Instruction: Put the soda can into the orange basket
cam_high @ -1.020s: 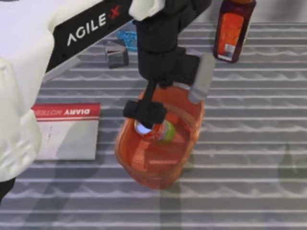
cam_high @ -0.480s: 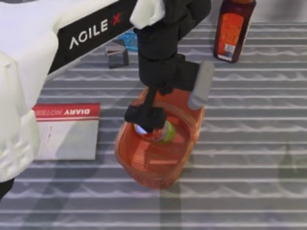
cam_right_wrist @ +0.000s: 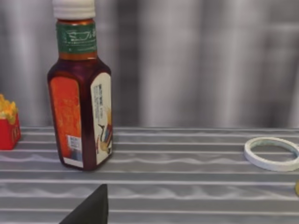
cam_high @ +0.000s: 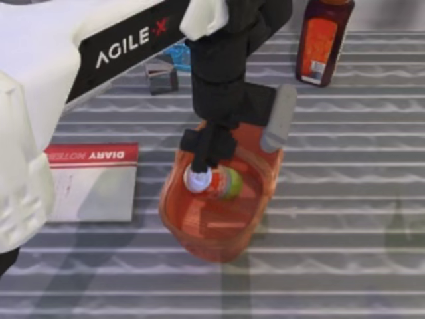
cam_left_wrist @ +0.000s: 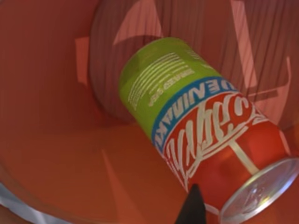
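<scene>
My left gripper (cam_high: 207, 154) hangs over the orange basket (cam_high: 174, 219), just above the soda can (cam_high: 211, 181). A second ago my fingers were squeezing the can near its silver top. Now they have let go and pulled up a little, toward the far rim of the basket. I think they are spread apart, because the silver top shows all clear in the top view and nothing is pinching it.

The can lies tipped on its side inside the basket. In my left wrist view the soda can (cam_left_wrist: 196, 126) rests on the orange floor of the orange basket (cam_left_wrist: 51, 140), with the green end pointing away and the silver end close to my one dark fingertip (cam_left_wrist: 191, 207). It has hardly moved since I let it go.

So I think the job is nearly done. The can is in. What is left is to lift my left arm clear without bumping the arched handle (cam_high: 277, 119).

Out on the counter (cam_high: 332, 232), a diary book (cam_high: 93, 179) lies to the left. Farther back stand a small grey block (cam_high: 161, 76) and a tall dark bottle (cam_high: 324, 43).

My right arm is parked off to the side. Its wrist view shows that bottle and a white tape ring (cam_right_wrist: 272, 153). I cannot tell about its fingers.
</scene>
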Robot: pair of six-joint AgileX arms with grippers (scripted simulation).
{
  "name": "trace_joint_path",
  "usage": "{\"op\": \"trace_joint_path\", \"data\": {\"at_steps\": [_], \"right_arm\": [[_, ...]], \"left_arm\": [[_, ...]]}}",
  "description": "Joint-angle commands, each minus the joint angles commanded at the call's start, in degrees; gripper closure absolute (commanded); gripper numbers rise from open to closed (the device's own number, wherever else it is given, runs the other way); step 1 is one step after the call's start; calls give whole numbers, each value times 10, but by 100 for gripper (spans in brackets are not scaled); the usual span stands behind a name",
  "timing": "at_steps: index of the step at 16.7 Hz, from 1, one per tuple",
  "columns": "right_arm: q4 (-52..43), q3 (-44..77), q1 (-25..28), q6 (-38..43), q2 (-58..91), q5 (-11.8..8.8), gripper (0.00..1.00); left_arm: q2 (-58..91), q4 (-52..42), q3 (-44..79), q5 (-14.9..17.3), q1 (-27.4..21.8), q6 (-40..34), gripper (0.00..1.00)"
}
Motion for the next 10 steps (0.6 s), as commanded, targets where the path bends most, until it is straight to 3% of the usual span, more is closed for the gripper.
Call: {"op": "trace_joint_path", "data": {"at_steps": [3,10], "right_arm": [[0,0,0,0,0,0,0],[0,0,0,0,0,0,0]], "left_arm": [[0,0,0,0,0,0,98],[0,0,0,0,0,0,100]]}}
